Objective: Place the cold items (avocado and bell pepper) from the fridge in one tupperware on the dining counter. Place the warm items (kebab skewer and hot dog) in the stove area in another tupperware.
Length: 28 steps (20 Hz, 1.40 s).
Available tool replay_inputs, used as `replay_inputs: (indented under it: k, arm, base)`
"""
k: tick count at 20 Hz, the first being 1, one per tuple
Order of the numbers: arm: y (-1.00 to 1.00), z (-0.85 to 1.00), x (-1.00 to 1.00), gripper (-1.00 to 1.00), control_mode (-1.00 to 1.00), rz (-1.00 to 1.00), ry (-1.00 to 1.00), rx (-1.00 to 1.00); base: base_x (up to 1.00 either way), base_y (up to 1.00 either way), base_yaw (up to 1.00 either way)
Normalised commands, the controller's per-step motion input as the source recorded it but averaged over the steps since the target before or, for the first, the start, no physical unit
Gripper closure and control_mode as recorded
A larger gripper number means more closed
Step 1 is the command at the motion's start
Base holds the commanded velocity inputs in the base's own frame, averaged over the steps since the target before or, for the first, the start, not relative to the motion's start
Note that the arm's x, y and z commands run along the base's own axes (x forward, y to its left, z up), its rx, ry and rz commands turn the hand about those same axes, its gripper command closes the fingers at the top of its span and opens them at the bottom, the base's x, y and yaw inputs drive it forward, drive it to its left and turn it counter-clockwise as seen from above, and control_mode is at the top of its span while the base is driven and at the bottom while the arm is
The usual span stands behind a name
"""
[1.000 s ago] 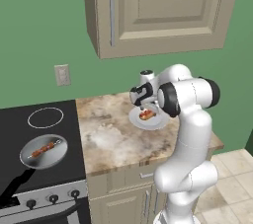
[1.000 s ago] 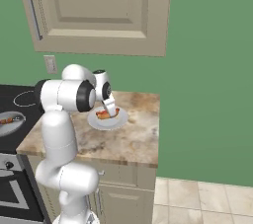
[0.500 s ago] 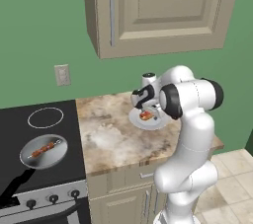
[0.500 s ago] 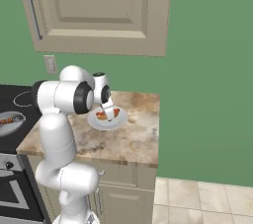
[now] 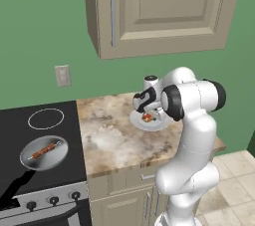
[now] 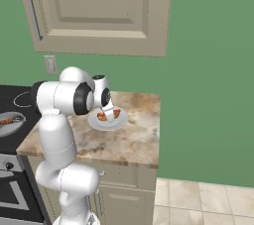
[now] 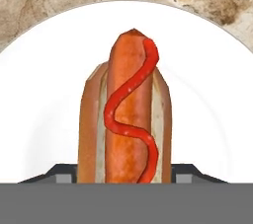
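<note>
The hot dog (image 7: 126, 119), a sausage in a bun with a red sauce squiggle, lies on a white plate (image 7: 207, 94) on the marbled counter beside the stove. My gripper (image 7: 127, 176) points straight down over it, with a dark fingertip (image 7: 64, 172) pressed against each side of the bun. From the base views the hand (image 5: 148, 115) (image 6: 106, 115) covers part of the hot dog (image 5: 147, 118) (image 6: 108, 115). The kebab skewer (image 5: 45, 150) rests on a grey pan on the black stove top, far left of the gripper.
A beige wall cabinet (image 5: 159, 11) hangs above the counter. The counter (image 5: 114, 140) ends at its right edge (image 6: 158, 135), with tiled floor beyond. A burner ring (image 5: 46, 118) and a wall outlet (image 5: 63, 75) lie left of the plate. A black pan handle (image 5: 12, 190) crosses the stove front.
The fingers have drawn in from wide open to the sides of the hot dog bun. The arm has hardly moved.
</note>
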Motion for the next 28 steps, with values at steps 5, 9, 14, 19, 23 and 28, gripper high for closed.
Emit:
replay_inputs:
  k: [5,9,14,19,23,28]
  arm:
    - [0.0,0.02,-0.2,1.0,-1.0,0.0,-0.01,0.0]
    - [0.01,0.49,-0.81,1.0,-1.0,0.14,-0.07,0.01]
    - [-0.02,0.77,-1.0,1.0,-1.0,0.23,-0.07,0.03]
    - [0.01,0.88,-1.0,1.0,-1.0,0.27,-0.02,0.0]
    - [0.01,0.64,-1.0,1.0,-1.0,0.28,-0.1,0.0]
    - [0.22,0.64,-1.0,1.0,-1.0,0.23,-0.03,-0.02]
  base:
    - [0.0,0.0,0.0]
    - [0.0,0.0,0.0]
    - [0.0,0.0,0.0]
    - [0.0,0.0,0.0]
    - [0.0,0.0,0.0]
    - [0.0,0.0,0.0]
